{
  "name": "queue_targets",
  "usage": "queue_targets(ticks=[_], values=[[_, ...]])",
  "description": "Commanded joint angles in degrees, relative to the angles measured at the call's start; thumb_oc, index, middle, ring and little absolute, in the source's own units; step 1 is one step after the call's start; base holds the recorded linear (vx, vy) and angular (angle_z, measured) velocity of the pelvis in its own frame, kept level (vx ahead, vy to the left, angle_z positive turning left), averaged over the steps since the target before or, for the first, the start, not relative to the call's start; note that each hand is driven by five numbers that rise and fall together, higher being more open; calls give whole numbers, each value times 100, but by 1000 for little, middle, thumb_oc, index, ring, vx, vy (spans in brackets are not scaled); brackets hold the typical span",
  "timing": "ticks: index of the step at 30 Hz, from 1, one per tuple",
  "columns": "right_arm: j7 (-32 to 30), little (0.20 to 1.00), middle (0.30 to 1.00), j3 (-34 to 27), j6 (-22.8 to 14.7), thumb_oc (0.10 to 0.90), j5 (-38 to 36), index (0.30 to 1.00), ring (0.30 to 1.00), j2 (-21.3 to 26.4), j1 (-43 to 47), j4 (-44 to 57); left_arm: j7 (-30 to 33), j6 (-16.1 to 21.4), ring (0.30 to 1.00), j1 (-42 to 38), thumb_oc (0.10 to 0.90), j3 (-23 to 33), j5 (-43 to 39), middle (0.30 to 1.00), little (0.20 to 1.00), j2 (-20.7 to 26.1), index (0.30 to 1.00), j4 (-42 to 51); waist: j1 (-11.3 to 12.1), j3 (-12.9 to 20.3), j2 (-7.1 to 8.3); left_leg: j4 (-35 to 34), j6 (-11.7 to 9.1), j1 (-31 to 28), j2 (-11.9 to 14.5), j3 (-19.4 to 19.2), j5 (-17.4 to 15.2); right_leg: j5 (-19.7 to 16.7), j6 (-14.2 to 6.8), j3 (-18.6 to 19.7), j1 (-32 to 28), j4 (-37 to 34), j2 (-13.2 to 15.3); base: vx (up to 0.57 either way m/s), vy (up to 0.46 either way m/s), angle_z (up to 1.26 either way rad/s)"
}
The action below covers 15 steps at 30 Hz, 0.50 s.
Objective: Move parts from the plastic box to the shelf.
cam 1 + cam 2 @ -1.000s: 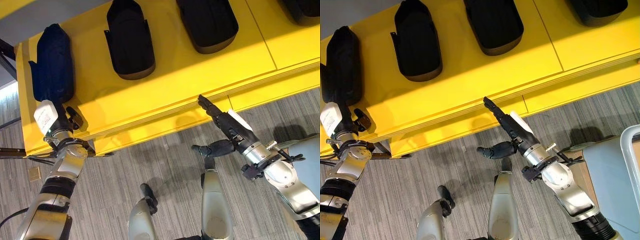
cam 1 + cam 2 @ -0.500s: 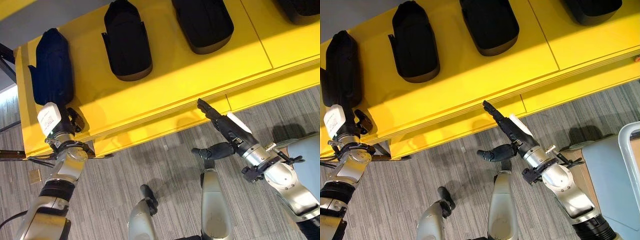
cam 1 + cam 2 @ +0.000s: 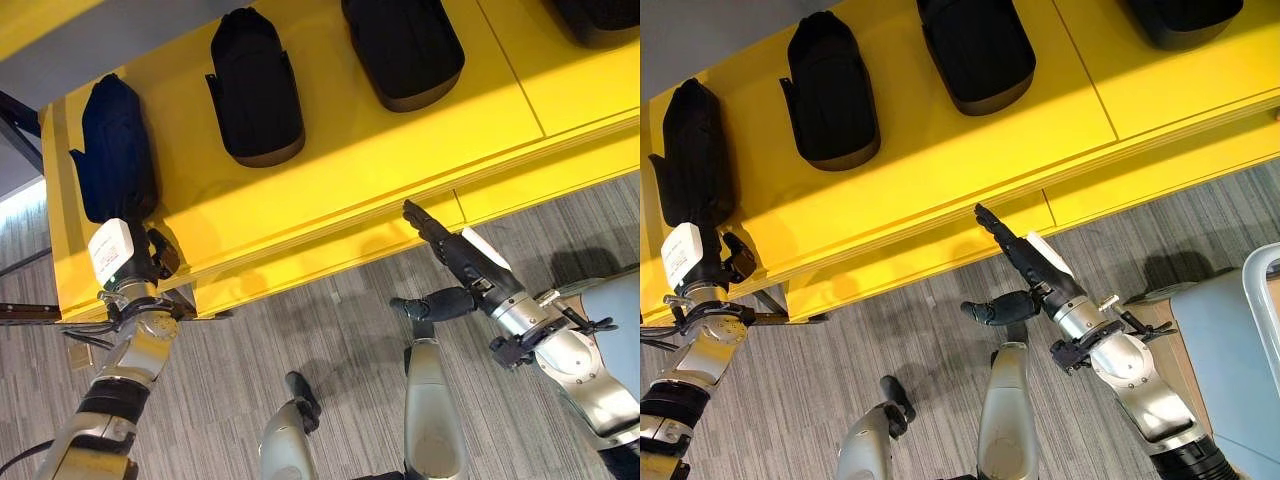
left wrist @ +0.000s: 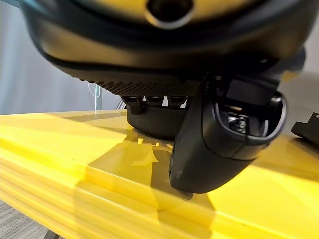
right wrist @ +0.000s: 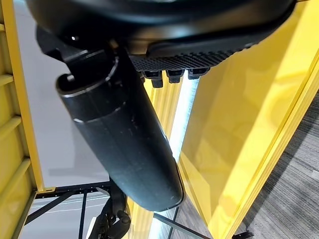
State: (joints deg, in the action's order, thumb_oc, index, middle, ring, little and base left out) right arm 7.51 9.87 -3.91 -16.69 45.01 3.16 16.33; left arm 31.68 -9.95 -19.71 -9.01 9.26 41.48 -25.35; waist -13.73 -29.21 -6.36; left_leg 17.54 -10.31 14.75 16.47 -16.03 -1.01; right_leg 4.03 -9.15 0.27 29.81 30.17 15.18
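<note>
Right hand (image 3: 455,262) at 4 o'clock, fingers straight, empty, tips at the yellow shelf (image 3: 400,150) front edge. Left hand (image 3: 130,255) at 9 o'clock on the shelf, against the leftmost black part (image 3: 112,150); grip unclear, cannot tell. Two more black parts (image 3: 255,85) at 12 o'clock. Grey plastic box (image 3: 1230,350) at 4 o'clock on the floor.

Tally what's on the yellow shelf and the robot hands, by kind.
Black moulded plastic parts on the yellow shelf: 4
Robot hands: 2, left robot hand, right robot hand
Total: 6
</note>
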Motion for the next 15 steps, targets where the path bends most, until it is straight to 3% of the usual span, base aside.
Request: queue_targets(ticks=[1, 2, 7, 13, 14, 15], values=[[-14, 1000, 1000, -354, -752, 900, 43, 1000, 1000, -377, 250, 777, 4, 71, 1000, 205, 900, 85, 23, 1000, 1000, 143, 1000, 175, -28, 252, 337, 483, 493, 115, -416, -165, -135, 534, 415, -263, -408, 59, -449, 0, 0, 0], [-13, 1000, 1000, -365, -742, 900, 53, 1000, 1000, -379, 247, 779, 28, 84, 1000, 225, 900, 87, 32, 1000, 1000, 122, 1000, 170, -24, 265, 333, 514, 438, 73, -445, -104, -255, 667, 373, -242, -447, 113, -431, 0, 0, 0], [-50, 1000, 1000, -366, -742, 900, 45, 1000, 1000, -376, 266, 760, 181, 169, 1000, 181, 900, 152, -2, 1000, 1000, 90, 1000, 99, -13, 267, 345, 507, 497, 151, -424, -153, -165, 547, 424, -266, -371, 94, -446, -14, -6, 1], [-111, 1000, 1000, -274, -761, 900, 118, 1000, 1000, -480, 280, 695, 1291, 575, 1000, 60, 900, 579, -229, 1000, 1000, -90, 1000, 109, 26, 325, 418, 591, 428, 145, -431, -53, -291, 740, 416, -255, -415, 222, -437, 23, -17, 2], [-110, 1000, 1000, -255, -766, 900, 128, 1000, 1000, -490, 301, 690, 1413, 593, 1000, 35, 900, 622, -203, 1000, 1000, -91, 1000, 93, 30, 321, 424, 560, 483, 199, -401, -115, -169, 606, 465, -274, -354, 182, -457, 20, -9, 3], [-97, 1000, 1000, -236, -746, 900, 101, 1000, 1000, -486, 322, 666, 1628, 632, 1000, -75, 900, 746, -114, 1000, 1000, -33, 1000, 11, 22, 350, 443, 603, 417, 158, -416, -53, -287, 753, 429, -238, -399, 255, -451, 0, 0, 0]])
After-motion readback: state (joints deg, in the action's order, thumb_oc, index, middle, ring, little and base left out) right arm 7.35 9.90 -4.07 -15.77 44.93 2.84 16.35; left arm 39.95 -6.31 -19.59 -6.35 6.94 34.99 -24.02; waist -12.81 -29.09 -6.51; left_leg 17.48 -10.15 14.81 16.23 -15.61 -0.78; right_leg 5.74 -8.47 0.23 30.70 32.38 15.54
